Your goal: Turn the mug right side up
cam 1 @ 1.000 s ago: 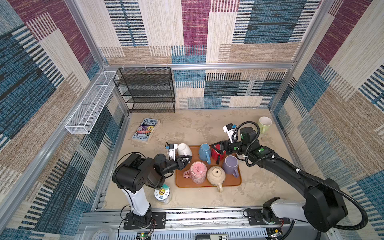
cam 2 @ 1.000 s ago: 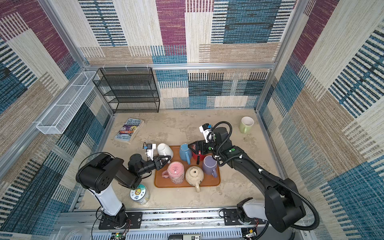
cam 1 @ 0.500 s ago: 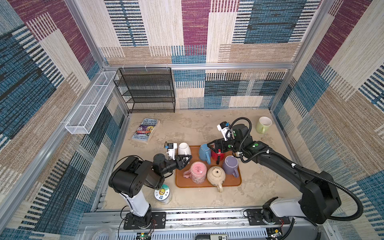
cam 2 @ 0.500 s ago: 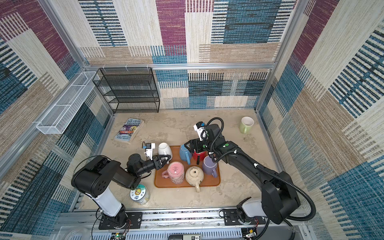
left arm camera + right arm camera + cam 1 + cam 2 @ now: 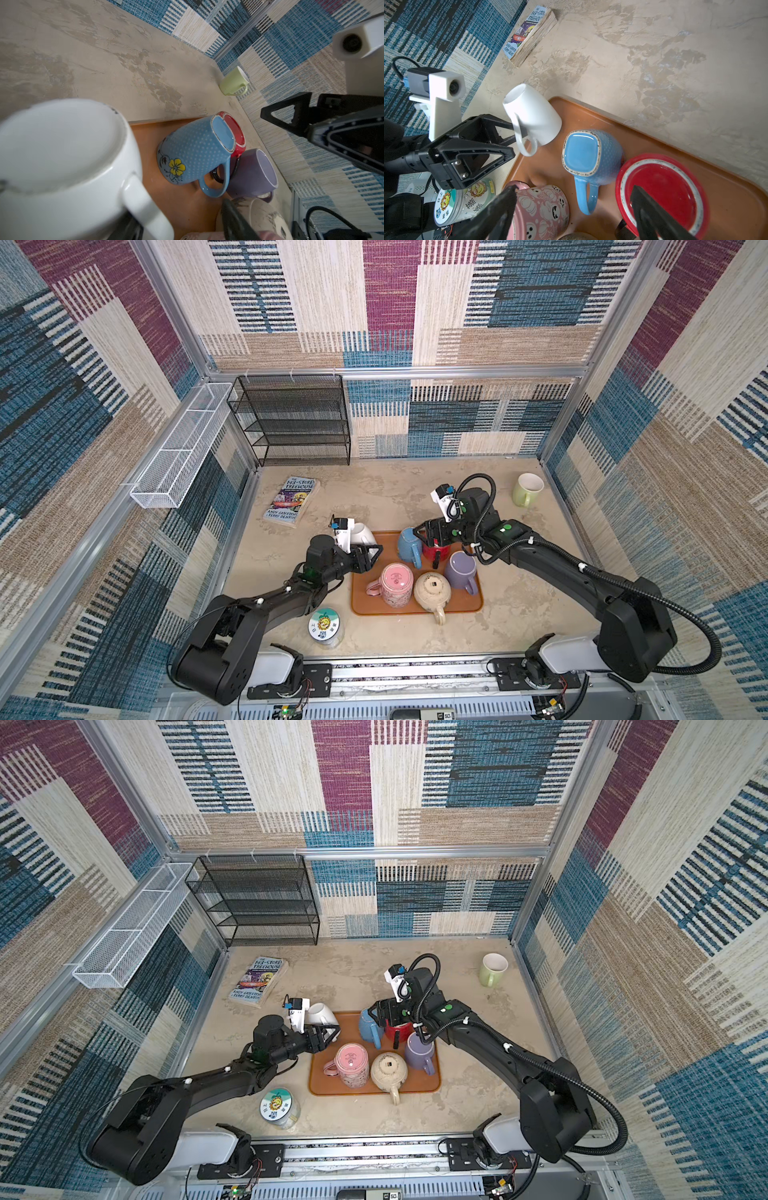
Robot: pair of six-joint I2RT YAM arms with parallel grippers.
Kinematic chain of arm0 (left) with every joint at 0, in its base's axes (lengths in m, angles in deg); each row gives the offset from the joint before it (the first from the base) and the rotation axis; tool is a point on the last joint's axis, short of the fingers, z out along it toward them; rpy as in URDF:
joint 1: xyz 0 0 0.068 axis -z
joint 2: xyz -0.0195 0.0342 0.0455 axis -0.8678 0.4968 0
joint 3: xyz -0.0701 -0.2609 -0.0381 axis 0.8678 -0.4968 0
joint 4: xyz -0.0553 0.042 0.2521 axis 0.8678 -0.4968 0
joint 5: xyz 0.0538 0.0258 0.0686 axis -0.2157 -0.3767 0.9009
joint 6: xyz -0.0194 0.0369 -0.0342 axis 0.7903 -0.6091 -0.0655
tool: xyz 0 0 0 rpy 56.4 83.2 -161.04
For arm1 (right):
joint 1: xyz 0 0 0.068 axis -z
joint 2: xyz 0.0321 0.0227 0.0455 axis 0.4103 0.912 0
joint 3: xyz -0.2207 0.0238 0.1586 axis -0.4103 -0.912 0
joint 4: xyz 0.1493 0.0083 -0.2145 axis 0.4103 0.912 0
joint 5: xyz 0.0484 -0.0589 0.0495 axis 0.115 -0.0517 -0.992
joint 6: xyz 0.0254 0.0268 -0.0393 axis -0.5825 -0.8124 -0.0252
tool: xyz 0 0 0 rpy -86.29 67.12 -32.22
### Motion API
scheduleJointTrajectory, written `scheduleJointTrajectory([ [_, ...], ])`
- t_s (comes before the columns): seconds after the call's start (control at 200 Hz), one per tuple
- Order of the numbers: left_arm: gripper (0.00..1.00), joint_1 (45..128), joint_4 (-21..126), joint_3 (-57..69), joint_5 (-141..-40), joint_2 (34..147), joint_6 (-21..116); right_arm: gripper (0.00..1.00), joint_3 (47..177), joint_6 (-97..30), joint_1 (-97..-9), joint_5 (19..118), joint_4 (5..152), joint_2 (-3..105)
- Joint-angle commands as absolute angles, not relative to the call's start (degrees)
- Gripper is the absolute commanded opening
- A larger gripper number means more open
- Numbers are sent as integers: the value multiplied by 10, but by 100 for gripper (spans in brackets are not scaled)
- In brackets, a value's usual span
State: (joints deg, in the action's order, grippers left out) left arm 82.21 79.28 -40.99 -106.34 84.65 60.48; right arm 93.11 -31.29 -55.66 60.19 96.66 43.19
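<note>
Surface: beige mottled stone-look tabletop [image 5: 395, 493], as I see it in both top views.
Room: woven patchwork walls [image 5: 390, 302] in blue, maroon and cream.
Mug place: glossy white ceramic mug [image 5: 323, 1014], at the upper-left corner of the orange plastic tray [image 5: 457, 608].
Mug axis: tilted, base raised toward frame left, mouth down toward the tray.
Left gripper [image 5: 372, 558]: jaws apart, one finger at the handle.
Right gripper [image 5: 574, 188]: wide, holding nothing, over the red glazed mug [image 5: 660, 193].

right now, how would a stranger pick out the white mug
Find the orange tray on the table. At its far left corner a white mug leans tilted over the rim. Its neighbour, the blue mug, stands flat; only this one is plain white.
</note>
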Motion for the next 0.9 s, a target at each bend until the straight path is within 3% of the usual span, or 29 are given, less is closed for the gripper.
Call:
scheduleJointTrajectory([
  [0.0, 61, 822, 625, -383, -1000, 848, 554, 88, 934, -317, -559, 607, 954, 434],
  [0.416, 56, 839, 572, -359, -976, 852, 544, 87, 943, -312, -560, 609, 956, 435],
  [0.666, 56, 840, 489, -329, -945, 783, 537, 85, 998, -269, -564, 623, 998, 464],
  [0.816, 54, 840, 424, -295, -936, 749, 548, 70, 1093, -235, -564, 650, 1055, 536],
  [0.896, 53, 839, 392, -274, -948, 752, 552, 53, 1176, -213, -565, 658, 1114, 601],
])
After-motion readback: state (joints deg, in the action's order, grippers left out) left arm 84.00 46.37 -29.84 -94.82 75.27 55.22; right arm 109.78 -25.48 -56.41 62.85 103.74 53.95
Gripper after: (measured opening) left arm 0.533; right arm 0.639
